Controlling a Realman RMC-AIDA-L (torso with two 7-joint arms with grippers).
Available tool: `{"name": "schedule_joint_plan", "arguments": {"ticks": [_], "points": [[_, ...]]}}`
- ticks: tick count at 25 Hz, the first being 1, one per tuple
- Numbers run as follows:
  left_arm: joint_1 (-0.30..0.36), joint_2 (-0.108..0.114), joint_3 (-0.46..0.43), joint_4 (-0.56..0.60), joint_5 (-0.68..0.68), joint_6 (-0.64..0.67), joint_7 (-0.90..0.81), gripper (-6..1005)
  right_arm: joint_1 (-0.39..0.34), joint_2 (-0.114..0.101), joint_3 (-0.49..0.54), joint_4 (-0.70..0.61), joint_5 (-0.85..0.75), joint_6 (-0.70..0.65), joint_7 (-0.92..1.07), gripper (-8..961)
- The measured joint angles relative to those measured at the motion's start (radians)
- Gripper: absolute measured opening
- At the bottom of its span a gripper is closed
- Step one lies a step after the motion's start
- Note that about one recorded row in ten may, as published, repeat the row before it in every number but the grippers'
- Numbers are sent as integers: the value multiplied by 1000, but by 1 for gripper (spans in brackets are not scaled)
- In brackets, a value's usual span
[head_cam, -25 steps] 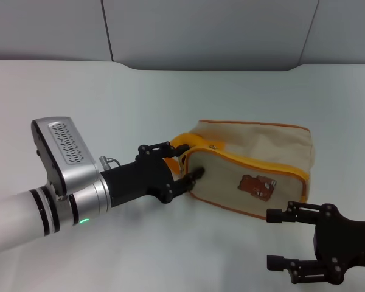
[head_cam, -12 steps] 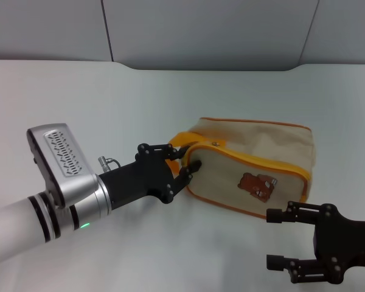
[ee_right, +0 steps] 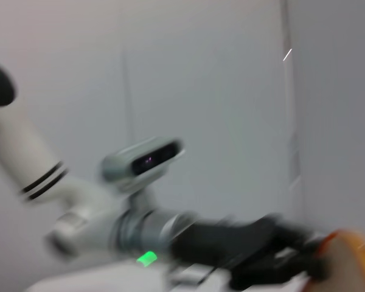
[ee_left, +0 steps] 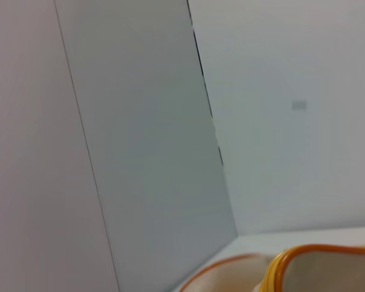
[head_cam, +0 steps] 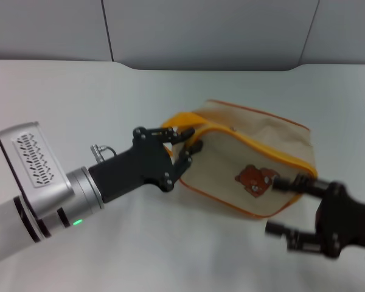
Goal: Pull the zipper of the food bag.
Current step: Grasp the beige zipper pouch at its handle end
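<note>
Since a moment ago your left arm has drawn back toward the robot's left and the food bag (head_cam: 255, 164) has swung with it, its left end lifted and the whole pouch now tilted on the white table (head_cam: 109, 91); your right gripper (head_cam: 286, 210) has also risen from the lower corner to the bag's right end.

Starting at the left of the head view, your left gripper (head_cam: 185, 145) is closed down around the orange loop handle (head_cam: 179, 125) at the bag's left end, one finger (head_cam: 177, 131) above the strap and the other against the beige end panel below it. You can't make out the silver pull tab of the zipper here, only the orange-yellow track (head_cam: 261, 149) running along the top edge toward the right.

Further right, the brown bear picture (head_cam: 250, 178) faces you on the near side. Your right gripper sits at the bag's lower right corner with its two fingers spread apart and nothing held; the upper one lies just beside the piping, though contact can't be judged.

Your left wrist view shows only an orange-edged corner of the bag (ee_left: 304, 267) before grey wall panels.
</note>
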Motion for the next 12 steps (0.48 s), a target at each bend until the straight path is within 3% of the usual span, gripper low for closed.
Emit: {"name": "schedule_joint_plan", "arguments": {"ticks": [6, 9, 12], "points": [[-5, 2, -15, 87, 0, 92, 13, 199, -38, 7, 1, 107, 283, 61, -168, 782], [-14, 3, -10, 130, 3, 113, 7, 177, -43, 9, 1, 248, 527, 123, -383, 782], [-20, 4, -4, 146, 4, 129, 6, 158, -30, 10, 0, 313, 597, 161, -507, 782]]}}
